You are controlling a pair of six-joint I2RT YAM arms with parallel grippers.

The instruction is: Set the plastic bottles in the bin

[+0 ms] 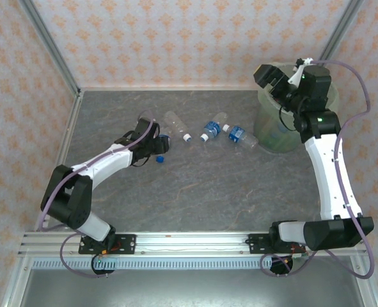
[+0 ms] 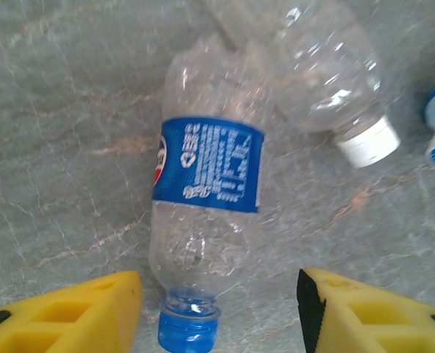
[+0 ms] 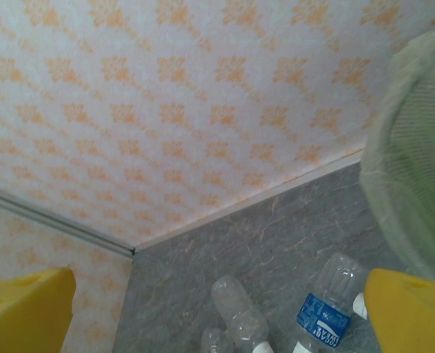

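A clear plastic bottle point(image 2: 206, 213) with a blue label and blue cap lies on the grey table, cap pointing toward the camera in the left wrist view. My left gripper point(image 2: 217, 320) is low over it, open, one yellow finger point(image 2: 92, 312) on each side of the bottle's neck, with a gap on the right side. In the top view this gripper point(image 1: 151, 148) covers most of that bottle point(image 1: 164, 138). Another clear bottle point(image 1: 176, 123) with a white cap and two blue-labelled bottles point(image 1: 212, 126) point(image 1: 240, 135) lie mid-table. My right gripper point(image 1: 273, 80) hangs open and empty above the pale-green bin point(image 1: 281, 128).
The patterned back wall and metal corner posts close off the far side. In the right wrist view the bin's rim point(image 3: 416, 169) stands at the right, with a clear bottle point(image 3: 239, 312) and a blue-labelled one point(image 3: 327, 309) below on the table.
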